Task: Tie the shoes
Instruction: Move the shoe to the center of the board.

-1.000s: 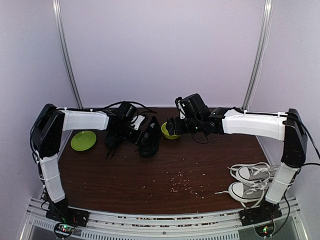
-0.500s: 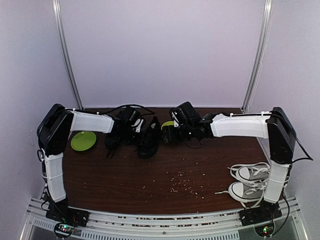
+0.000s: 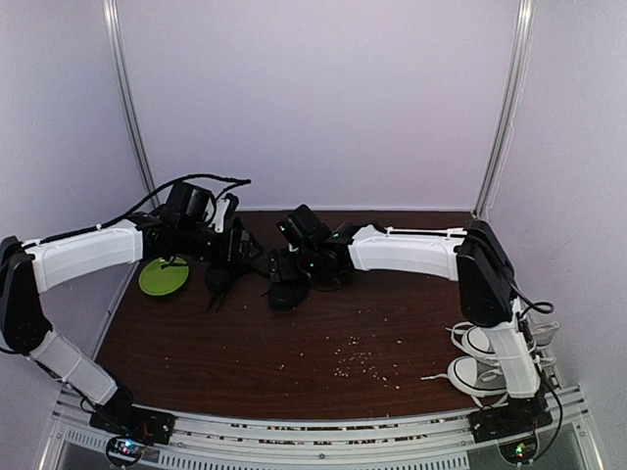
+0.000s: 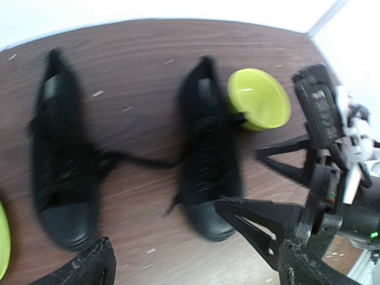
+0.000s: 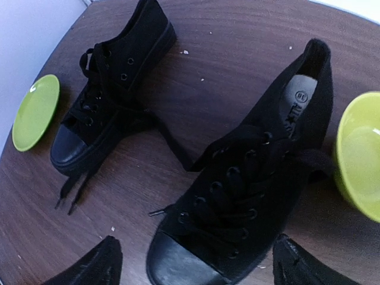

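Two black shoes lie toes toward me at the back of the table: the left shoe (image 3: 217, 278) (image 4: 62, 172) (image 5: 110, 98) and the right shoe (image 3: 284, 291) (image 4: 208, 160) (image 5: 249, 190). Their black laces hang loose, and one strand (image 5: 172, 142) runs across the wood between them. My right gripper (image 3: 294, 262) (image 5: 195, 240) is open just above the right shoe's toe cap, a finger on each side. My left gripper (image 3: 230, 245) (image 4: 190, 258) is open, above and near the shoes, holding nothing. The left wrist view also shows the right gripper's spread fingers (image 4: 267, 222).
A green bowl (image 4: 258, 98) (image 5: 362, 154) sits right of the right shoe, a green plate (image 3: 164, 276) (image 5: 35, 110) left of the left one. White-laced sneakers (image 3: 490, 357) lie at the near right by the right arm's base. Crumbs (image 3: 358, 357) dot the table's middle.
The right gripper moved left, from over the green bowl to over the right shoe. The left arm swung out to the left and its gripper drew back from the shoes.
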